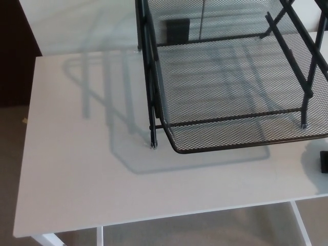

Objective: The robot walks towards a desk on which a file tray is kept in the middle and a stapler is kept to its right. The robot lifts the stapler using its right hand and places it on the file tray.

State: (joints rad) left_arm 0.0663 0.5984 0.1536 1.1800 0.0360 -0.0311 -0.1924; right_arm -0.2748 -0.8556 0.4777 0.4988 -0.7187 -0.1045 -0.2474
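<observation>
A black mesh tray stands on a white worktop, and a dark block, probably the stapler, lies cut off at the frame's right edge just beside it, suiting a right-side pickup; neither the left hand nor the right hand shows.

This looks like an office or study. A white tabletop carries a black wire-mesh file tray at 1 o'clock. Beige carpet shows at 9 o'clock.

Mesh file tray on white desk
</observation>
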